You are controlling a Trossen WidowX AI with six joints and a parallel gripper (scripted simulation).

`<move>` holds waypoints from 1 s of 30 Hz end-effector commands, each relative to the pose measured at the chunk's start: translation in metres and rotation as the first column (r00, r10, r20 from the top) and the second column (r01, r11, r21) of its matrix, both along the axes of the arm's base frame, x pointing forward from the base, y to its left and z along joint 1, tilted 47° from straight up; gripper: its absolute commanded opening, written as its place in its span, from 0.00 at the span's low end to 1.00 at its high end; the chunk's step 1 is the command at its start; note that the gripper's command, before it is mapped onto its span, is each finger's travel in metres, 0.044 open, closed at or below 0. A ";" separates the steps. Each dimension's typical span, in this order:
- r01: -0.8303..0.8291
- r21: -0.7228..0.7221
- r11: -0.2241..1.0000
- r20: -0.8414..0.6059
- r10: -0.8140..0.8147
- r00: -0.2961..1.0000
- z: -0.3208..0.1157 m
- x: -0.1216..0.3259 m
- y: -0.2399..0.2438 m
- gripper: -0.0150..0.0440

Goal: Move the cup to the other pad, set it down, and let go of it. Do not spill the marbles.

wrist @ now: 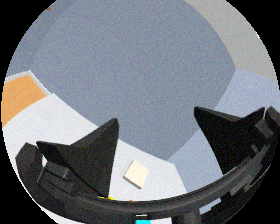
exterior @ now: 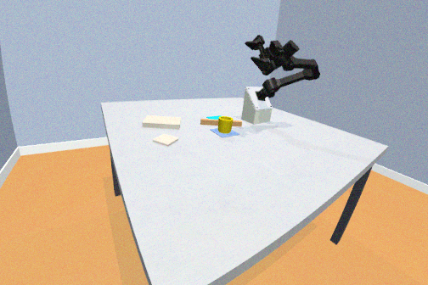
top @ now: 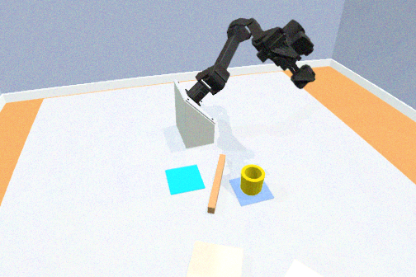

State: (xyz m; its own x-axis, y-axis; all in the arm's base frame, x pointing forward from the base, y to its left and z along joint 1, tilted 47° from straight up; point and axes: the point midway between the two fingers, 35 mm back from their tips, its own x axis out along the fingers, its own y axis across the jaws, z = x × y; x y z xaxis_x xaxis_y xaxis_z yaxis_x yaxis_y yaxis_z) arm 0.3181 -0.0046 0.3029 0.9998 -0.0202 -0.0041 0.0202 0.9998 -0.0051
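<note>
A yellow cup [top: 252, 179] is seen standing upright on the pale blue pad [top: 251, 193] — open mouth up, near the bench's middle. The cyan pad [top: 184, 179] lies flat close beside it — untouched.

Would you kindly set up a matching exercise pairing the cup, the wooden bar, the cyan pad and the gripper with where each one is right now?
Things:
1. yellow cup
2. wooden bar
3. cyan pad
4. gripper

Places or states:
A. lying between the two pads
B. raised above the table, open, holding nothing
C. standing on the pale blue pad
D. bare, across the bar from the cup

Pairs: 1-C, 2-A, 3-D, 4-B
</note>
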 end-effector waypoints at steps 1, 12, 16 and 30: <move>-0.006 0.007 1.000 -0.013 0.007 1.000 -0.003 0.002 0.001 0.89; 0.075 0.560 0.825 -0.673 0.399 0.623 -0.166 0.030 0.061 0.54; 0.329 0.640 0.694 -0.764 0.529 0.369 -0.210 0.014 0.081 0.54; 0.833 0.370 0.412 -0.673 0.737 -0.066 -0.261 -0.018 0.112 0.54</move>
State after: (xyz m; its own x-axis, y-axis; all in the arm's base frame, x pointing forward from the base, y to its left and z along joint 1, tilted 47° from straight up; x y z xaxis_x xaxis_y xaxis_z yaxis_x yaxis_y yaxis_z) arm 0.2985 0.1053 0.0398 -0.0779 0.7184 -0.6912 0.8135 0.4466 0.3725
